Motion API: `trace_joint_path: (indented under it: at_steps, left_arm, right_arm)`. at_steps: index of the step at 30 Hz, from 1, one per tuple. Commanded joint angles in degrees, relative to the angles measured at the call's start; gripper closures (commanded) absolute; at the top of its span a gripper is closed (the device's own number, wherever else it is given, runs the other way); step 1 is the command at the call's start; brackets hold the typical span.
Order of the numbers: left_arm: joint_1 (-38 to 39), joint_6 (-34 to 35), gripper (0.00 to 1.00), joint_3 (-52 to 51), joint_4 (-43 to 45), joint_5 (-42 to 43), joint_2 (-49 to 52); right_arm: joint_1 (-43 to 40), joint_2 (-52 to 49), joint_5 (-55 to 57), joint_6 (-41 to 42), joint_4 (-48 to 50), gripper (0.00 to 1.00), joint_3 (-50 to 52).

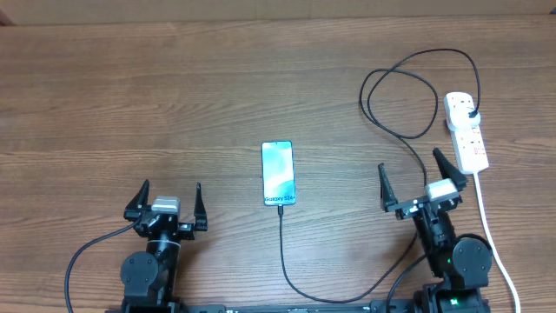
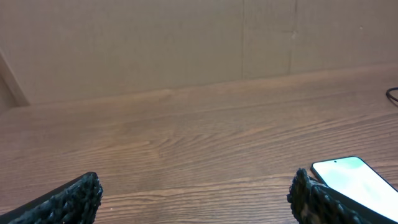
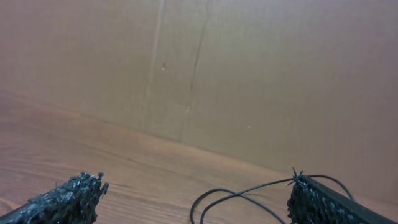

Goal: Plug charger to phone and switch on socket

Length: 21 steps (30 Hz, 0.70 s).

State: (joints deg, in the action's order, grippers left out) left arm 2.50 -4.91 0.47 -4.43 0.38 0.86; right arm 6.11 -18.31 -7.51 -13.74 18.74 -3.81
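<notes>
While neither holds anything, my left gripper [image 1: 171,193] rests and my right gripper [image 1: 408,162] moves, both with jaws spread wide, drawn back from the work. Between them lies the phone [image 1: 278,173], with the charger [image 1: 282,252] apparently seated in its near end. The cable loops right to the socket [image 1: 466,130], just beyond my right gripper, so I judge only the switch remains.

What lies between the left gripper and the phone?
Only bare tabletop separates the left gripper from the phone; the overhead view shows it.

Flat phone [image 1: 278,173] mid-table; charger [image 1: 282,252] tip at its near end, plug in socket [image 1: 466,130].
</notes>
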Motion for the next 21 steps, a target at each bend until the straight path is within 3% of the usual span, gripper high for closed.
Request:
trace_joint_path:
  at_steps: [1,10,21]
  left_arm:
    - [-0.20,-1.11,0.00,-0.20,-0.04,0.04,-0.61]
    - [-0.20,-1.11,0.00,-0.20,-0.04,0.04,-0.61]
    - [-0.20,-1.11,0.00,-0.20,-0.04,0.04,-0.61]
  right_arm:
    - [0.26,3.65,-1.14,0.37,-0.20,0.00,3.54]
    - [0.26,14.95,-0.22,1.07,-22.99,0.00,3.37]
    - [0.26,18.18,-0.11,1.31,-23.12,0.00,3.37]
